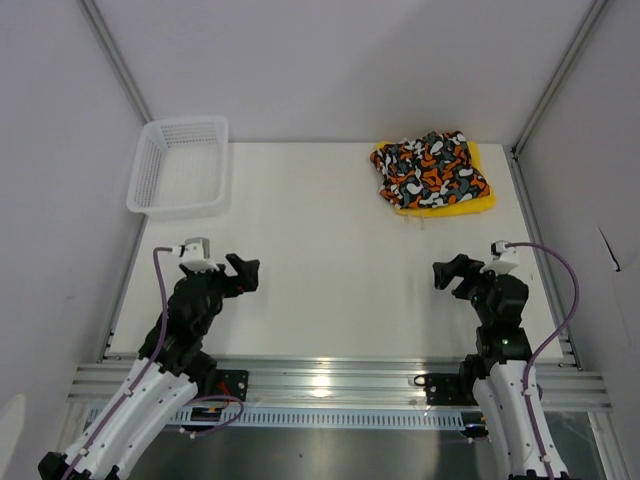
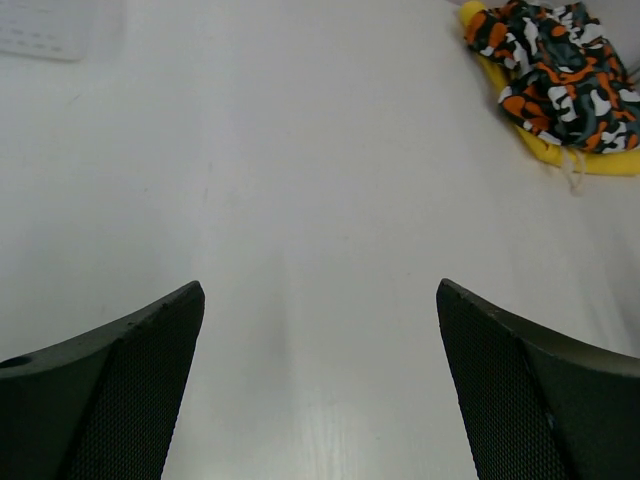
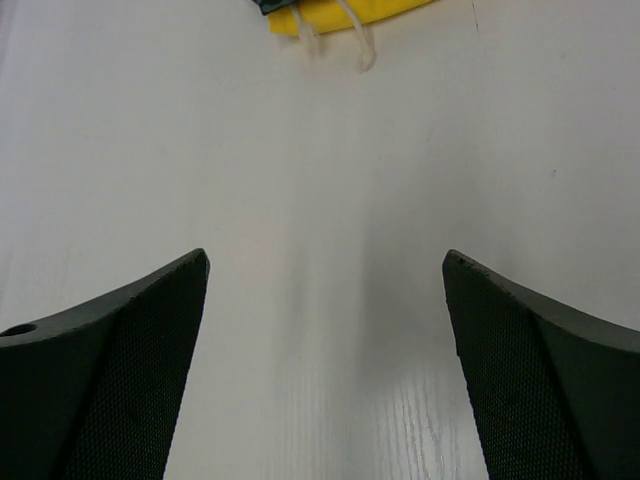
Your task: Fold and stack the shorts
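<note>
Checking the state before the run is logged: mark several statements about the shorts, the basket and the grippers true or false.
1. The patterned shorts lie on top of the yellow shorts. True.
2. The white mesh basket holds one pair. False: the basket is empty, and both pairs lie at the table's far right.
3. The left gripper and the right gripper are open, holding nothing. True.
4. The right gripper is pinching the yellow pair's drawstring. False: the drawstring lies on the table, apart from the fingers.
</note>
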